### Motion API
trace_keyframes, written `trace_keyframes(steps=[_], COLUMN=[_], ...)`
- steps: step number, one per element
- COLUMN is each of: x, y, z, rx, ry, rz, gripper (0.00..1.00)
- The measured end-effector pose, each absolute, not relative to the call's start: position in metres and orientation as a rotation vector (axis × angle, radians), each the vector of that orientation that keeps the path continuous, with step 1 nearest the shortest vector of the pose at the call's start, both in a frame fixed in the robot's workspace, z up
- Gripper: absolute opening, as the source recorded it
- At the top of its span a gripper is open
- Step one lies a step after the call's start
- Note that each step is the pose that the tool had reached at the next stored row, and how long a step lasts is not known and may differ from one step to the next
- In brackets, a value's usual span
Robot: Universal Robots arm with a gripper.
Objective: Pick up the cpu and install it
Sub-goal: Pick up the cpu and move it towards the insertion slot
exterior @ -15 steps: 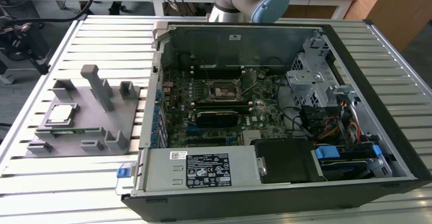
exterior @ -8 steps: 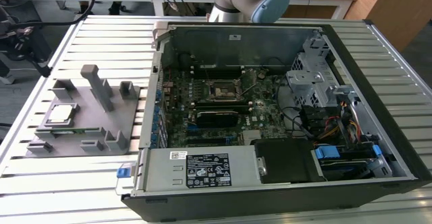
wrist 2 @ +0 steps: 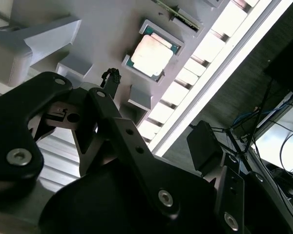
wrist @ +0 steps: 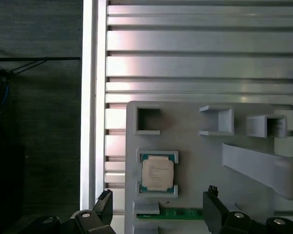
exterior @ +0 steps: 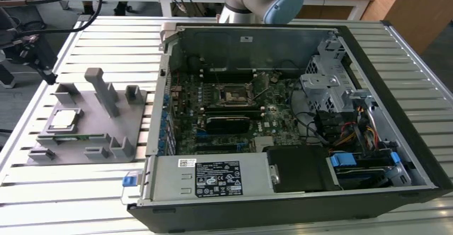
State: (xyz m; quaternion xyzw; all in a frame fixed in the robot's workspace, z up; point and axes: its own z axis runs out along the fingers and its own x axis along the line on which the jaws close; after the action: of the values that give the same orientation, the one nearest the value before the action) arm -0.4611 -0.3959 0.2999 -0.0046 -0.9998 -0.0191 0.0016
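The cpu [wrist: 157, 173] is a small square chip with a silver top and a green edge. It lies flat in a square pocket of the grey tray [exterior: 85, 150] at the exterior view's left, where the cpu [exterior: 63, 119] also shows. My gripper [wrist: 158, 197] hangs above the tray, open, its two black fingertips [wrist: 105, 199] spread wide with nothing between them. It stands apart from the chip. In the second wrist view the cpu [wrist 2: 151, 51] lies beyond one fingertip [wrist 2: 112, 78]. The black socket [exterior: 232, 94] sits in the middle of the motherboard inside the open computer case [exterior: 297, 192].
Grey posts [exterior: 105, 92] and blocks rise from the tray near the chip. A green memory stick [wrist: 178, 213] lies in a slot beside it. The slatted metal table [wrist: 205, 44] ends at an edge [wrist: 90, 97] close to the tray. Drive cages and cables [exterior: 332, 102] crowd the case.
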Motion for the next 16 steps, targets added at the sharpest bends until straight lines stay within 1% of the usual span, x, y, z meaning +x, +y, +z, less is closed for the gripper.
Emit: trace_keyframes(steps=[15, 16], x=[-0.461, -0.461], y=[-0.400, -0.400], z=[0.273, 0.271], rx=[0.034, 0.035], ry=[-3.137, -3.136], rz=[-0.057, -0.057], gripper=[0.82, 0.80])
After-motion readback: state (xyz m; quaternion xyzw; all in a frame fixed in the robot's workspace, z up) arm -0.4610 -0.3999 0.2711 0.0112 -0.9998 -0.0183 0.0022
